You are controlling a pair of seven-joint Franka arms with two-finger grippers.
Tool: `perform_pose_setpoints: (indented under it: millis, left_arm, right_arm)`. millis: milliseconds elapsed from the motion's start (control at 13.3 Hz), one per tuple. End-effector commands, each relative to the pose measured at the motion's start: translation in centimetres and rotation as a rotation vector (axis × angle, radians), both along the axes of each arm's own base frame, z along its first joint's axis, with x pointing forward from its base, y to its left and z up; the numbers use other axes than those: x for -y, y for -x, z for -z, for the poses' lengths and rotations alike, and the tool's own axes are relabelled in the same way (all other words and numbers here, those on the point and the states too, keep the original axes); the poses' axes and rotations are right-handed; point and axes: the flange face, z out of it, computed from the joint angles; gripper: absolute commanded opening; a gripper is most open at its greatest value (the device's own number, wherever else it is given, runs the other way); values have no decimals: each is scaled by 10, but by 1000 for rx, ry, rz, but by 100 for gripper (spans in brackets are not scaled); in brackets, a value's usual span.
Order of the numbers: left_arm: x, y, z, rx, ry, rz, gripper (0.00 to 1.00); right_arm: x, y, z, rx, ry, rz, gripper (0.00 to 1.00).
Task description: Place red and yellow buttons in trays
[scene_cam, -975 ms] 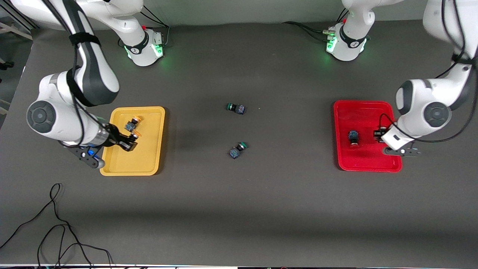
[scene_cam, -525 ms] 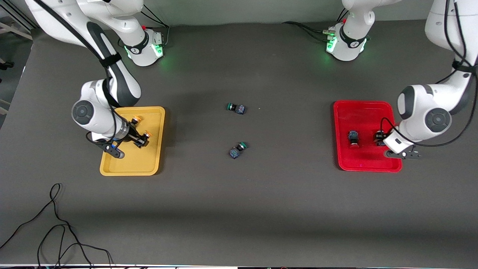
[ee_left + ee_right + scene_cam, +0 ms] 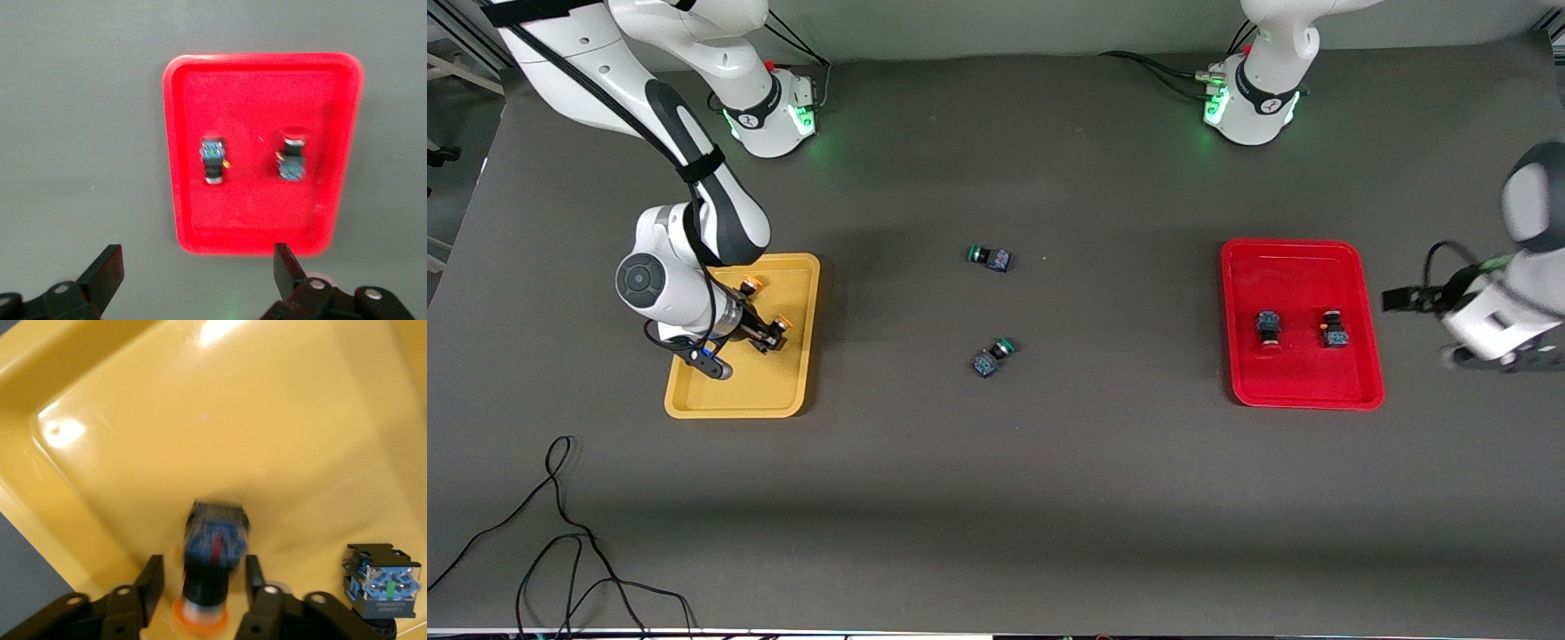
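The buttons look small, light and rigid: hard plastic blocks with a round cap at one end. I judge them stiff enough to take a firm pinch, but the round cap would likely roll or slip, so the flat sides of the dark body are the better place to hold.

Both red buttons lie in the red tray (image 3: pixel 1303 396), toward the left arm's end of the table: one (image 3: pixel 1267 327) nearer the middle of the table, the other (image 3: pixel 1333 329) beside it, apart from each other and from the rim. The left end effector (image 3: pixel 193 283) is up over the bare table just off the tray's outer edge, fingers spread wide and holding nothing, as the left wrist view shows.

In the yellow tray (image 3: pixel 734 404), one yellow button (image 3: pixel 747 287) lies loose nearer the robots' bases. The second yellow button (image 3: pixel 212 557) sits between the fingers of the right end effector (image 3: pixel 203 583), low in the tray. The fingers stand close to the dark body on both sides, with the orange cap poking out toward the wrist. They are opening and letting it go; the button is blurred there.

Two green buttons (image 3: pixel 990 258) (image 3: pixel 992 356) lie on the table between the trays, well apart from both.
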Motion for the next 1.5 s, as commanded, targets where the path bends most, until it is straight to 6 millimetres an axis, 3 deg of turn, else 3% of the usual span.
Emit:
perform_pose_setpoints:
  millis: [0,225,525,750,975,1275,1425]
  left_arm:
    - [20,12,-59,25,32,30,100]
    - [54,28,-97,78,45,55,100]
    - [94,28,-101,100,34,48,100]
    - [91,28,-104,105,41,41,100]
    - [93,28,-114,117,52,41,100]
    - [94,27,-117,123,56,42,100]
    - [94,27,-117,124,56,42,100]
  right_arm:
    - [6,-6,-10,23,-9,-6,100]
    - [4,-13,-48,85,-14,-21,100]
    - [23,-28,-116,75,-22,-111,100]
    - [40,-34,-191,32,-43,-189,100]
    - [43,-24,-287,33,-59,-281,100]
    - [43,11,-365,115,-54,-389,100]
    - [45,19,-391,170,-49,-510,100]
